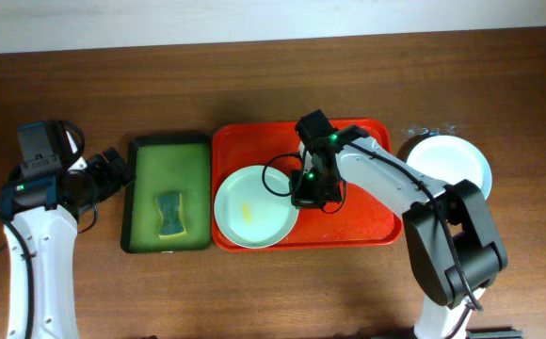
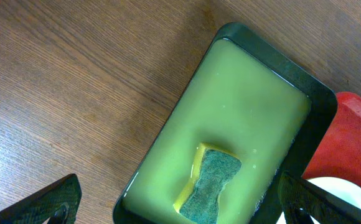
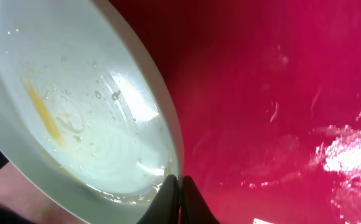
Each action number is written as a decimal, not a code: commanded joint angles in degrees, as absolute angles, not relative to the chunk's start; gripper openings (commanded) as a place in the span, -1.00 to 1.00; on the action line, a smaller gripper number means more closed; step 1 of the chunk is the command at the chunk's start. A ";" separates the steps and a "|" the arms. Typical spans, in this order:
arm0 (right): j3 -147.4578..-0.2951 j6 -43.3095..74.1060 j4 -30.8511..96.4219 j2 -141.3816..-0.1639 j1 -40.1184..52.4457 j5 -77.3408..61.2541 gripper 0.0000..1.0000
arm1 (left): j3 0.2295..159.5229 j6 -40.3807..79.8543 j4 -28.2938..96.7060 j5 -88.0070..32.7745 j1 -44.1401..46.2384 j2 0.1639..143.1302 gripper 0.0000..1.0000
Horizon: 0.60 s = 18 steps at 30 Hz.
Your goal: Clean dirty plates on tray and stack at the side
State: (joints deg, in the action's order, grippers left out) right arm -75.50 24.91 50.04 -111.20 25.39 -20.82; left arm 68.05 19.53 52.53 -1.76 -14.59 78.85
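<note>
A pale mint plate point(image 1: 256, 205) with a yellow smear at its centre lies on the left half of the red tray point(image 1: 362, 215). My right gripper point(image 1: 303, 191) is at the plate's right edge. In the right wrist view its fingers point(image 3: 179, 186) are shut on the wet rim of this plate point(image 3: 75, 106), with the red tray point(image 3: 280, 93) beside it. A white plate point(image 1: 452, 162) lies on the table right of the tray. My left gripper point(image 1: 113, 171) is open and empty, hovering point(image 2: 180, 214) just left of the green tray.
A dark-rimmed green tray point(image 1: 151, 155) stands left of the red tray, with a green and yellow sponge point(image 1: 169, 215) in it. The sponge point(image 2: 215, 183) and green tray point(image 2: 317, 99) also show in the left wrist view. Bare wooden table surrounds them.
</note>
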 commanded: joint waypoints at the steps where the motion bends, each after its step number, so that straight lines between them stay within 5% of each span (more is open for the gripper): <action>1: -75.11 26.02 50.19 -109.71 25.34 -19.22 -0.85 | 69.21 19.05 52.38 -2.37 -14.79 77.76 0.98; 6: -75.22 26.00 50.15 -109.69 22.35 -19.25 -0.31 | 69.21 19.05 52.38 -2.37 -14.79 77.76 0.98; 11: -75.22 25.74 50.17 -109.71 20.49 -19.22 0.73 | 69.21 19.05 52.38 -2.37 -14.79 77.76 0.98; 18: -75.20 23.81 50.65 -109.75 20.53 -17.67 0.93 | 69.21 19.05 52.38 -2.37 -14.79 77.76 0.98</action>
